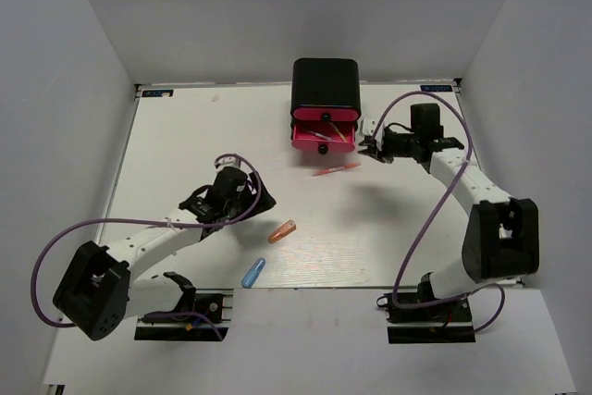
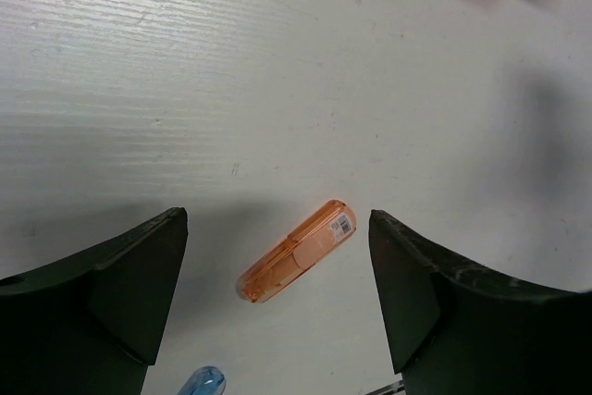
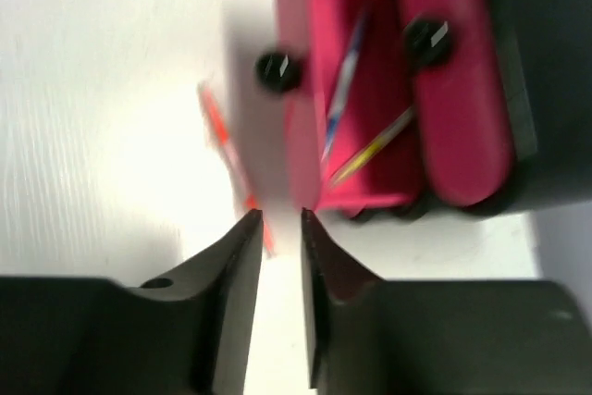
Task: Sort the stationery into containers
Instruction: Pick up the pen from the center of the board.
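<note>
At twelve o'clock, the open drawer [image 1: 324, 139] holds two pens [image 3: 344, 90].
Pink-orange pen [image 1: 337, 169], orange capsule [image 2: 297, 251] and blue capsule [image 1: 253, 272] remain out; left gripper [image 2: 276, 228] spread wide, right gripper [image 3: 280, 219] nearly closed, empty.

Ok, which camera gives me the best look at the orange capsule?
Left wrist. The orange capsule lies large and sharp between the open left gripper's fingers, untouched. Top external shows it only as a small orange sliver on the table. Right wrist misses it, facing the pink drawers instead.
</note>
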You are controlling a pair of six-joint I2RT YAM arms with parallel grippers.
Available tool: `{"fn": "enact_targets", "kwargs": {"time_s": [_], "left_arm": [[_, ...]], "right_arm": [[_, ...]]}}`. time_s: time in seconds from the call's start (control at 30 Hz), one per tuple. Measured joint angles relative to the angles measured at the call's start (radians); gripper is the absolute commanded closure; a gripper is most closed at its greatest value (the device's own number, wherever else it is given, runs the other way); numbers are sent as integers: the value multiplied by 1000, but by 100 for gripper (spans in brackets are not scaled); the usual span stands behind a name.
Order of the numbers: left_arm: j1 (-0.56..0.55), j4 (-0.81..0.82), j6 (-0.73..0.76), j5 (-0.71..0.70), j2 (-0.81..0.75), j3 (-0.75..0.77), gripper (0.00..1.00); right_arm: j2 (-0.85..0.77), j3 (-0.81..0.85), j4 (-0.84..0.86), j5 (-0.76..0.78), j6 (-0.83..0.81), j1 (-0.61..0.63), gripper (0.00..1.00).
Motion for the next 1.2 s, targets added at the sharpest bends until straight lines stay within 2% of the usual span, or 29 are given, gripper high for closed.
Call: {"fn": "enact_targets", "kwargs": {"time_s": [0.03, 0.13, 0.3, 0.6, 0.83, 1.2], "left_arm": [[0, 2, 0, 2, 9, 6, 11], [0, 9, 7, 4, 26, 18, 11], [0, 19, 9, 6, 34, 26, 11], [0, 18, 8, 6, 27, 26, 11], [0, 18, 10, 6, 31, 27, 11], [0, 3, 11, 5, 54, 51, 11]], "right_arm": [[28, 0, -37, -4, -40, -14, 63], [116, 4, -134, -10, -153, -43, 52], [264, 63, -272, -10, -307, -54, 52], [447, 209, -334, 24, -410, -55, 52], [523, 282, -337, 45, -420, -56, 52], [610, 353, -413, 66, -531, -56, 52]]}}
